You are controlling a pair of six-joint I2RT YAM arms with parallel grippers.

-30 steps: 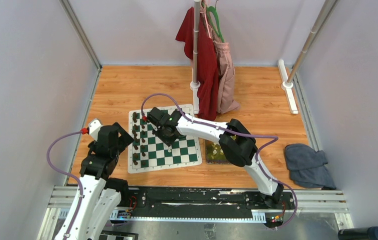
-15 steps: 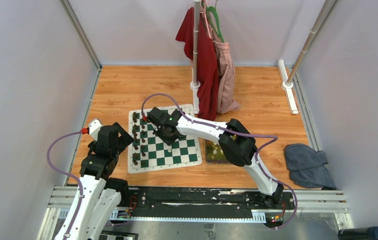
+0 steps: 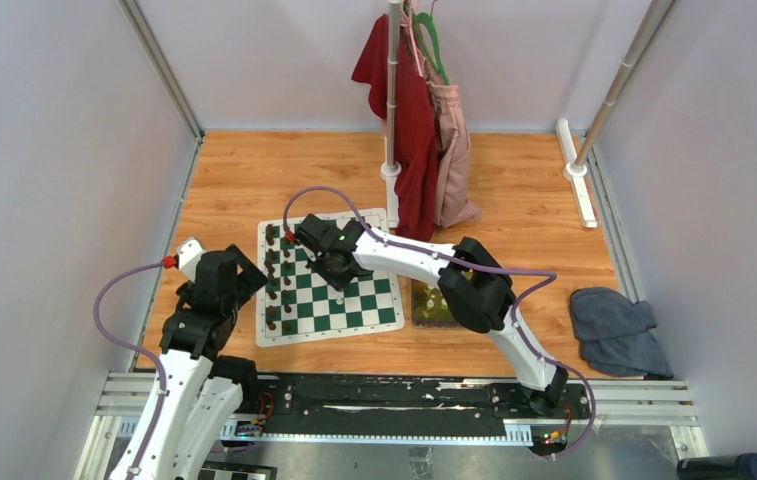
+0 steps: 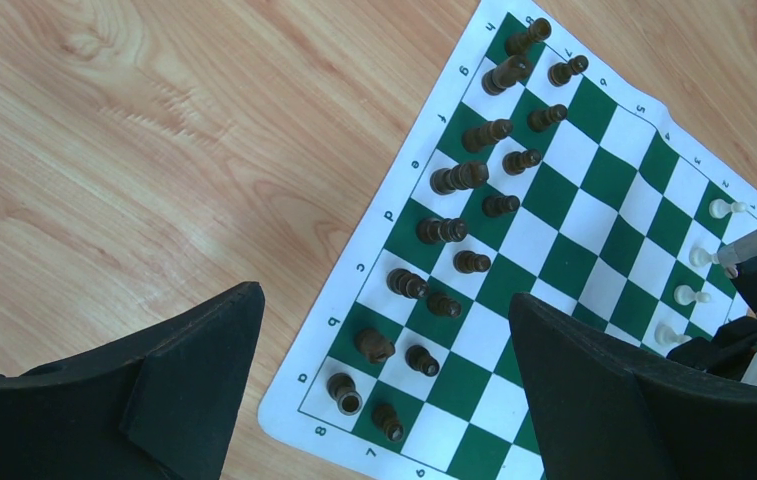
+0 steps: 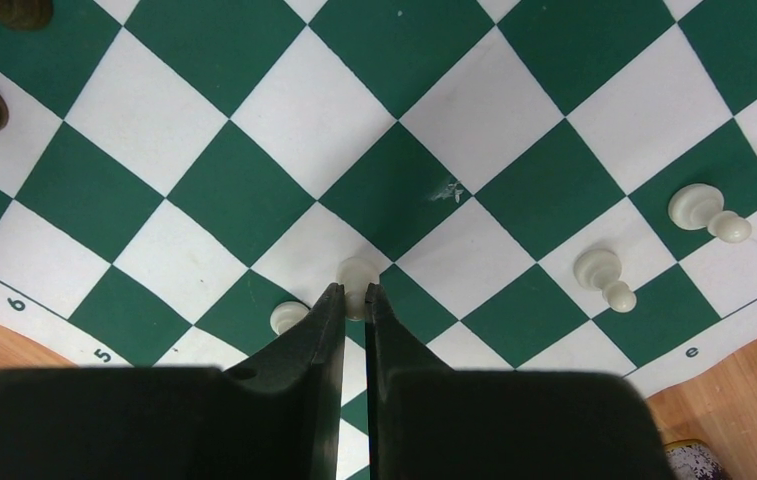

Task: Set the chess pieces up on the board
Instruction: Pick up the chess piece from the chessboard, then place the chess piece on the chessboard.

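Note:
The board lies flat on the wooden table. Dark brown chessmen fill its two left rows. My right gripper is low over the board, shut on a cream-white chess piece that stands on the squares. More white chess pieces stand close by: one just left of the fingers and others to the right. My left gripper hangs open above the board's near-left corner, with nothing between its fingers. From above, the right gripper is at mid-board.
A yellow-green tray sits just right of the board, partly under the right arm. A stand with red and pink clothes rises behind the board. A grey cloth lies at the right. Grey walls enclose the table.
My right gripper's jaws have closed onto the white piece. Both arms stay where they were.

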